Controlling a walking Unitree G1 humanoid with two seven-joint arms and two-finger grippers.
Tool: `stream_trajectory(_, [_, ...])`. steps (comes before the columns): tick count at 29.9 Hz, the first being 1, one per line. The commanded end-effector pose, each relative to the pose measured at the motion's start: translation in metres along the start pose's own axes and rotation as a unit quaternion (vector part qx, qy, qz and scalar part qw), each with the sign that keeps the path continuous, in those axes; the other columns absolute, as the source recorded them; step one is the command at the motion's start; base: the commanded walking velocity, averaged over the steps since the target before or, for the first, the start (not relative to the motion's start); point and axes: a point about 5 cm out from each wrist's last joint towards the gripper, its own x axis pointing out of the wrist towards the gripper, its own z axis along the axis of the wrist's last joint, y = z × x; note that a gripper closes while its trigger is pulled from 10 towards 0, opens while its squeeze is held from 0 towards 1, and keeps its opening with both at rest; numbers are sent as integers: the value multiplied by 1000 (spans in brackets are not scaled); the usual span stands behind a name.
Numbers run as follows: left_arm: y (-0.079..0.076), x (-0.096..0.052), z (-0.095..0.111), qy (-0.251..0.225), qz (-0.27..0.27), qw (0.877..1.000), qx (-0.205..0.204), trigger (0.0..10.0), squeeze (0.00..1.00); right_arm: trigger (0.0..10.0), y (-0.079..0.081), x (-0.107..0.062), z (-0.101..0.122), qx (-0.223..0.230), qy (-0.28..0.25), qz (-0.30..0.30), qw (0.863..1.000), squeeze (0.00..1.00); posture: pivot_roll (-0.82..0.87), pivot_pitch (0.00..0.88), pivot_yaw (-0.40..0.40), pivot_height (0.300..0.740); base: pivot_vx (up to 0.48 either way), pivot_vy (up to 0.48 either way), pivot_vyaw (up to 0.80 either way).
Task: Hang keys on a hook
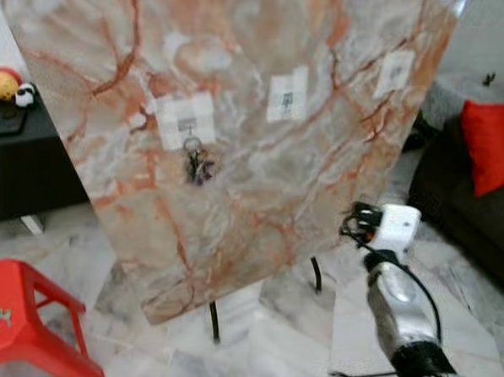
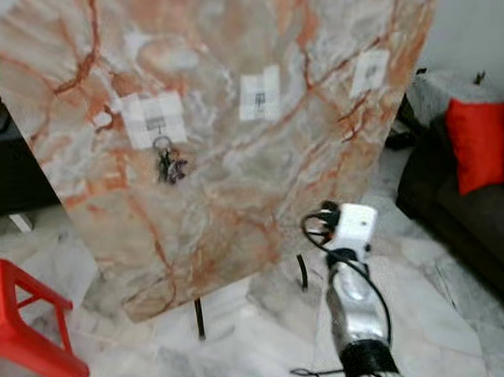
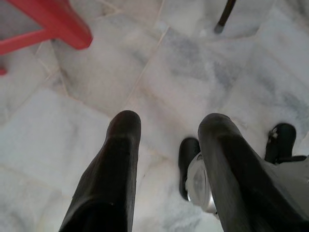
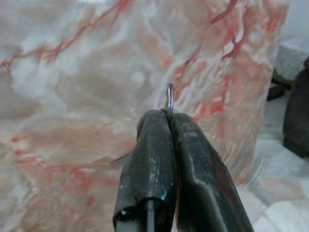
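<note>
The key ring [image 4: 169, 99] is pinched between the closed fingers of the right gripper [image 4: 166, 116]; a thin metal loop stands upright just past the fingertips, its long axis in line with the fingers. Whether keys hang below the ring cannot be seen.

The marble board [image 1: 256, 95] stands tilted in front of the robot and carries three hooks on pale patches. The middle hook [image 1: 287, 97] and the right hook [image 1: 394, 71] are bare. The left hook [image 1: 186, 124] already bears a bunch of keys [image 1: 198, 168] hanging just beneath it.

Relative to the board, the right gripper sits low, near the board's lower right part, with the loop pointing at the board face. Both bare hooks lie above the loop. The coming move therefore appears to call for a lift toward a bare hook.

The left gripper [image 3: 169, 130] hangs idle, fingers spread apart, pointing at the floor [image 3: 72, 130] near the red stool [image 1: 23, 331].

No containers are present.
</note>
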Motion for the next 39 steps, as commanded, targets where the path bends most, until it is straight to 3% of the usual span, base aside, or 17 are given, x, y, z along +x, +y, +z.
stream_trajectory(1, [-6,1,0,2,-11,1000,9,10000,0,10000,-10,2,2,-14,0,-11,1000,0,1,0,-58,740,0,0,0])
stream_trajectory(8, [-5,1,2,-1,-11,1000,8,10000,0,10000,-6,6,11,-44,-20,-1,999,0,3,0,-59,740,0,0,0])
stream_trajectory(12, [-4,1,3,-2,-6,1000,1,10000,0,10000,-3,8,18,-89,-43,2,995,0,-4,0,-53,740,0,0,0])
stream_trajectory(14, [-3,1,3,-2,-6,1000,1,10000,0,10000,3,9,22,-133,-62,21,989,0,-4,0,-53,740,0,0,0])
stream_trajectory(19, [-2,1,2,-1,-2,1000,-2,10000,0,10000,13,6,26,-176,-88,56,979,0,1,0,-60,740,0,0,0])
stream_trajectory(26, [0,1,1,0,0,1000,-4,10000,0,10000,13,2,20,-157,-78,57,983,0,2,0,-60,740,0,0,0])
stream_trajectory(33, [-3,2,6,-8,-3,1000,-3,10000,0,10000,18,1,23,-174,-90,87,977,0,-2,0,-62,740,138,0,0])
stream_trajectory(39, [-5,2,7,-10,-5,1000,-5,10000,0,10000,17,2,23,-145,-86,86,982,0,1,0,-64,740,251,0,167])
